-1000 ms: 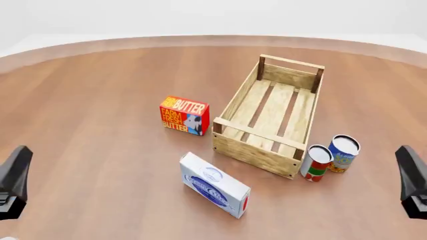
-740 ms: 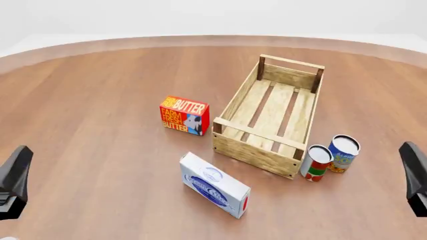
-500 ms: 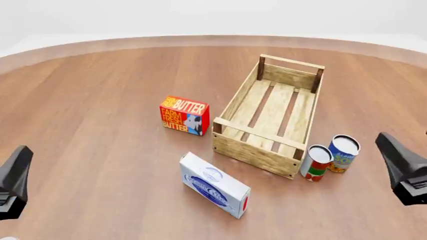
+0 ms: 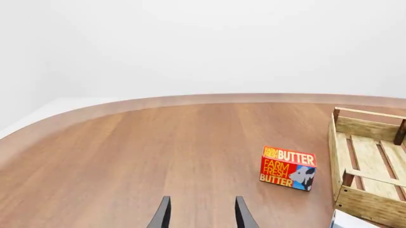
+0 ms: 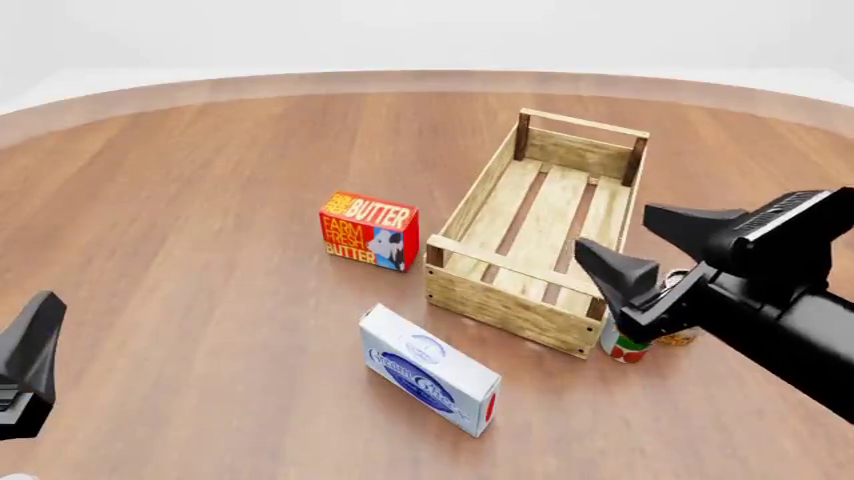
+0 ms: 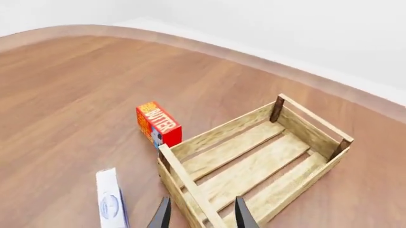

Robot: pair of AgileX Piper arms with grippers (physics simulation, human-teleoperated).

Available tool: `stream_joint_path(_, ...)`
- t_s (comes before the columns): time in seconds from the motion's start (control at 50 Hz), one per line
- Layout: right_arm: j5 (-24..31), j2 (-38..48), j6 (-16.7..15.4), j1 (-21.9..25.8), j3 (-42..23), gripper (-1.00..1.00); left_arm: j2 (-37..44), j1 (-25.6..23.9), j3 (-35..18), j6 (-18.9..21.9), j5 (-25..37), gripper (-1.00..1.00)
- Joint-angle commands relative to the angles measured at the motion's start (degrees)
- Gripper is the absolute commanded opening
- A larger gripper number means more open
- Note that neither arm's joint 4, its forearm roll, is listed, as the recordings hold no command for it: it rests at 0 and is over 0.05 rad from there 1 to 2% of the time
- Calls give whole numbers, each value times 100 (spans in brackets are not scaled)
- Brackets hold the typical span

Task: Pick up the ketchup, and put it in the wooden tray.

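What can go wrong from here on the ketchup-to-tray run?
1. No ketchup shows in any view, so a grasp now would probably land on the wrong thing, such as the red can or the butter box.
2. The right gripper hangs open by the near right corner of the tray, and its arm hides most of the cans in the front view. A low sweep could knock them over.

One wooden tray (image 5: 539, 240), one butter box (image 5: 368, 231), one white box (image 5: 429, 370), two partly visible cans (image 5: 622, 346), two hands
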Motion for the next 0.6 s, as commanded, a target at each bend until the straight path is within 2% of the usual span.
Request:
stream_joint_path(0.02,-383,1083,129,902,-473,100,0,0,0,0,0,100)
stream_joint_path(0.2,-545,1552,231,1278,-693,100,0,0,0,0,0,100)
stream_joint_path(0.32,-652,1999,327,1844,-1013,100,0,0,0,0,0,100)
stream_joint_path(0.6,-845,2827,502,2809,-1587,100,0,0,0,0,0,100)
